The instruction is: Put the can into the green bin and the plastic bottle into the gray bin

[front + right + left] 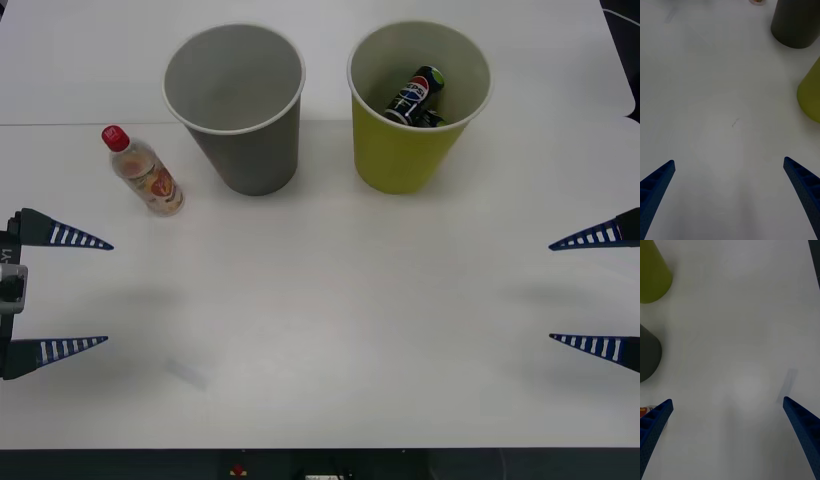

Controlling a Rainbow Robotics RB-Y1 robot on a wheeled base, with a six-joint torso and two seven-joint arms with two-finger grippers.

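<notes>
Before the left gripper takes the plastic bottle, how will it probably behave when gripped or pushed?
The plastic bottle stands upright on the table, narrow and tall for its base, so a sideways push would likely tip it. Its round body would then probably roll. It looks empty, so it is likely light for its size, and the smooth label may slip.

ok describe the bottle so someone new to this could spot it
On the white table, find the gray bin at the far side. The bottle stands just to its left, outside it. It is a little shorter than both bins, clear, with a red cap and orange-and-white label.
</notes>
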